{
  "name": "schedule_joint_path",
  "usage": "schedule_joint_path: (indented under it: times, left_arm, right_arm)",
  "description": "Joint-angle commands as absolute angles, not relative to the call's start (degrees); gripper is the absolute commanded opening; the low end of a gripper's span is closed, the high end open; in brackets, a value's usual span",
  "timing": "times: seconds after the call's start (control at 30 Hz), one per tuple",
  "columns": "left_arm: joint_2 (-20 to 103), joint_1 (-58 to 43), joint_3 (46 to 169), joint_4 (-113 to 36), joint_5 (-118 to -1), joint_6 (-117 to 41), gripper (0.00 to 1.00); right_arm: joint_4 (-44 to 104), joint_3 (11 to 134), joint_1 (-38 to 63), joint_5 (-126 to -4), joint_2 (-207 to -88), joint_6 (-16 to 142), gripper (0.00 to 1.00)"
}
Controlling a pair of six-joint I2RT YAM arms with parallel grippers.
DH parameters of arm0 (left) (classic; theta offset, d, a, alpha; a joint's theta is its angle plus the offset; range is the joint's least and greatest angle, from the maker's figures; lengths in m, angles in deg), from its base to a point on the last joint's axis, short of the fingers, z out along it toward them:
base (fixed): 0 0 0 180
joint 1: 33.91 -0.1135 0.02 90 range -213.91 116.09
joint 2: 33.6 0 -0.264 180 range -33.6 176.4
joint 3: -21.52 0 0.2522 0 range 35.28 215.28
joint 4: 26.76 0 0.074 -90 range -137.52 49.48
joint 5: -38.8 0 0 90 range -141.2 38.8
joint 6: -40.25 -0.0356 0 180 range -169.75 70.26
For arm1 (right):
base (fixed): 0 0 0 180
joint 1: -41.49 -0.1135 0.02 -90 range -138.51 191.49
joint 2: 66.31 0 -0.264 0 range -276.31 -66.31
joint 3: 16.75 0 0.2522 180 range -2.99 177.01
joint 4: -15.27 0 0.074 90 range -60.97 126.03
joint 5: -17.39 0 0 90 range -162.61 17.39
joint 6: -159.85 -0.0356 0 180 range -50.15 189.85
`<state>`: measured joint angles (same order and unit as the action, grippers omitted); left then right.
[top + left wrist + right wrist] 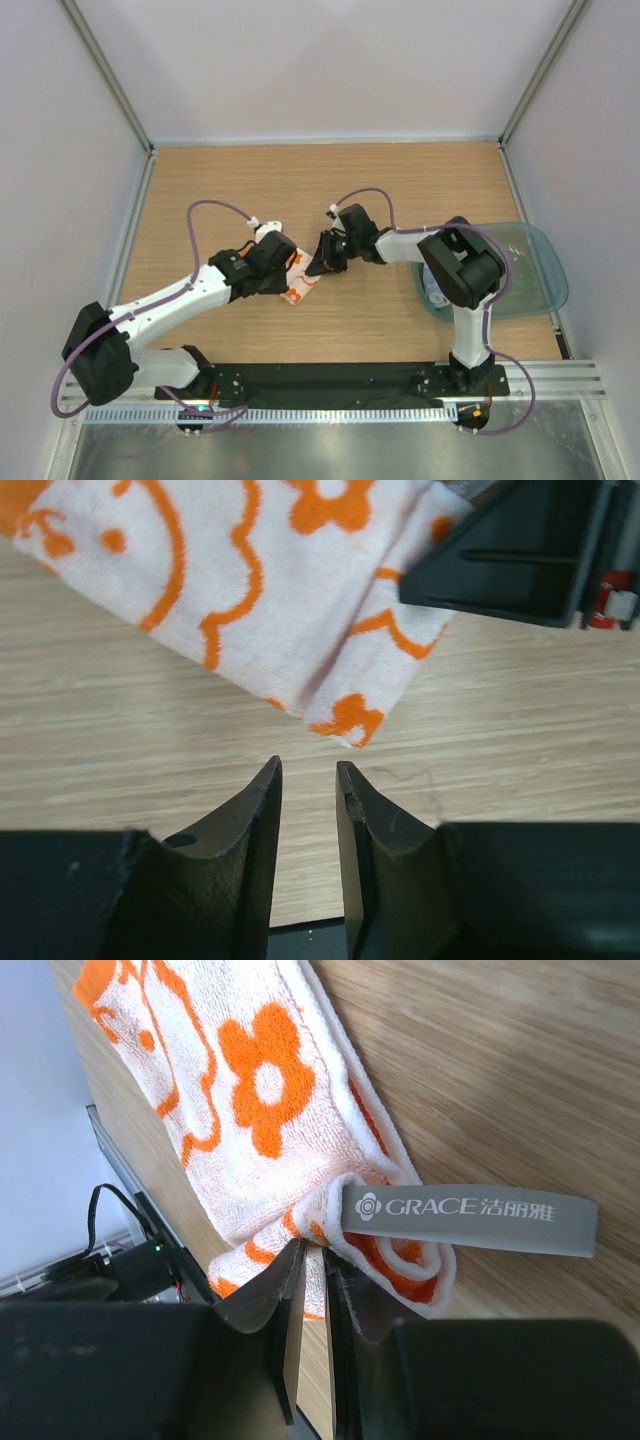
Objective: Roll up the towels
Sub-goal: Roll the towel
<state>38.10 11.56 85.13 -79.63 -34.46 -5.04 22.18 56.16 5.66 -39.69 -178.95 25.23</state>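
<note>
The white towel with the orange pattern (301,281) lies on the wooden table between my two grippers. One end of it is curled into a loose roll (400,1250) with a grey label (470,1218) sticking out. My right gripper (312,1250) is shut on a fold of this towel at that curled end. My left gripper (308,768) stands slightly open just short of the towel's corner (345,718), with nothing between its fingers. A pale grey-blue towel (434,288) shows in the tray, mostly hidden by the right arm.
A translucent teal tray (530,270) sits at the table's right edge, under the right arm's elbow. Grey walls close in the table on the left, back and right. A black base strip (320,382) runs along the near edge.
</note>
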Motion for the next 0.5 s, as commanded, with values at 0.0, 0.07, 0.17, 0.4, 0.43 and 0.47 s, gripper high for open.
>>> schedule_joint_path:
  times: [0.0, 0.07, 0.17, 0.4, 0.43, 0.47]
  left_arm:
    - [39.34, 14.60, 87.40, -76.03, -29.75, -10.98, 0.30]
    - [41.97, 16.09, 88.54, -73.93, -29.58, -12.47, 0.30]
    - [44.09, 18.20, 88.46, -69.28, -30.89, -14.49, 0.30]
    - [51.64, 19.26, 87.93, -62.84, -33.79, -16.43, 0.33]
    - [52.09, 19.61, 87.84, -62.23, -33.97, -16.43, 0.34]
    - [52.44, 19.87, 87.75, -61.88, -34.14, -16.52, 0.35]
  right_arm:
    - [28.15, 57.47, 5.90, -44.75, -179.78, 28.10, 0.21]
    - [28.68, 58.09, 5.99, -44.84, -179.69, 28.45, 0.21]
    - [30.16, 58.97, 5.99, -44.84, -179.78, 28.72, 0.21]
    - [32.81, 61.17, 5.99, -44.31, -180.39, 30.03, 0.21]
    - [33.16, 61.60, 5.90, -44.31, -180.48, 30.21, 0.21]
    - [33.51, 61.78, 5.99, -44.31, -180.57, 30.65, 0.21]
